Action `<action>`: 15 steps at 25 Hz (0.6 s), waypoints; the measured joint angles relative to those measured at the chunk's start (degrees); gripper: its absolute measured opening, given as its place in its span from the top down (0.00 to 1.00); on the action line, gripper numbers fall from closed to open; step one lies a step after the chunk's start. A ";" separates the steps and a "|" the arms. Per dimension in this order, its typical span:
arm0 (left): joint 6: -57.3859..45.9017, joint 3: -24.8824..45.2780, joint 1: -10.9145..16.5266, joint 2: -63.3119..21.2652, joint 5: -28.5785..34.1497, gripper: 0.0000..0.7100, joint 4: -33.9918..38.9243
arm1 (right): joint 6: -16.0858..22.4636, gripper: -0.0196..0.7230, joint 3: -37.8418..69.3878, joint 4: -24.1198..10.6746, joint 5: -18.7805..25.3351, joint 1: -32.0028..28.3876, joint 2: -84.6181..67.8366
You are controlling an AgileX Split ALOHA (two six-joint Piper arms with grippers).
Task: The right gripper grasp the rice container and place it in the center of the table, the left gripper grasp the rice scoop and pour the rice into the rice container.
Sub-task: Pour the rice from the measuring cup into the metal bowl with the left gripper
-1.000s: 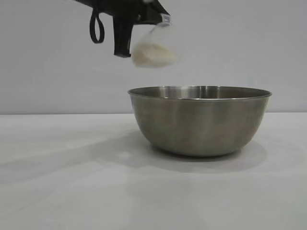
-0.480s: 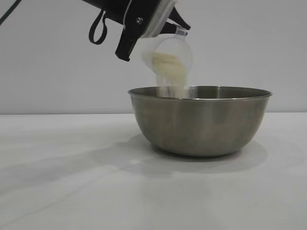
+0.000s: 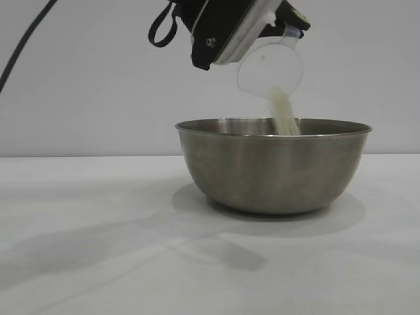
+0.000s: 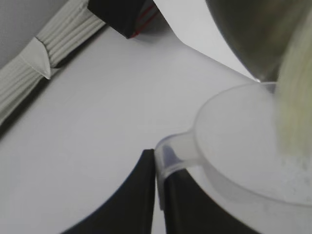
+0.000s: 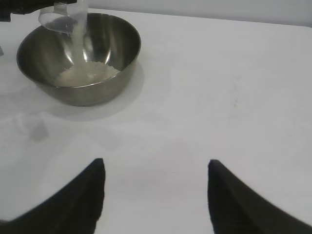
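The rice container (image 3: 273,164), a large steel bowl, stands on the white table; it also shows in the right wrist view (image 5: 80,56). My left gripper (image 4: 157,165) is shut on the tab of the rice scoop (image 4: 243,146), a clear plastic cup. In the exterior view the scoop (image 3: 270,65) is tipped above the bowl under the gripper (image 3: 289,29). A stream of rice (image 3: 283,111) falls from it into the bowl. A heap of rice (image 5: 87,74) lies in the bowl's bottom. My right gripper (image 5: 156,168) is open and empty, away from the bowl.
The white table (image 3: 98,249) stretches to the front and left of the bowl. A pale ribbed strip (image 4: 44,68) and a black block (image 4: 122,17) show at the table's far edge in the left wrist view.
My left gripper has moved right over the bowl and tipped the scoop further. The rice that filled the scoop has poured out into the bowl as a stream.
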 joint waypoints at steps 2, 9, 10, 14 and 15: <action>-6.02 0.00 0.00 0.00 -1.99 1.00 -9.75 | 0.00 0.43 0.00 0.00 0.00 0.00 0.00; -40.49 0.00 2.80 -2.28 -2.09 1.00 -43.95 | 0.14 0.43 0.00 0.00 0.00 0.00 0.00; -45.81 0.00 4.25 -3.14 -0.92 1.00 -46.94 | 0.14 0.43 0.00 0.00 0.00 0.00 0.00; -62.62 0.00 11.11 -5.54 7.28 1.00 -51.83 | 0.25 0.43 0.00 0.00 0.00 0.00 0.00; -65.42 0.00 13.15 -5.78 9.77 1.00 -51.72 | 0.25 0.43 0.00 0.00 0.00 0.00 0.00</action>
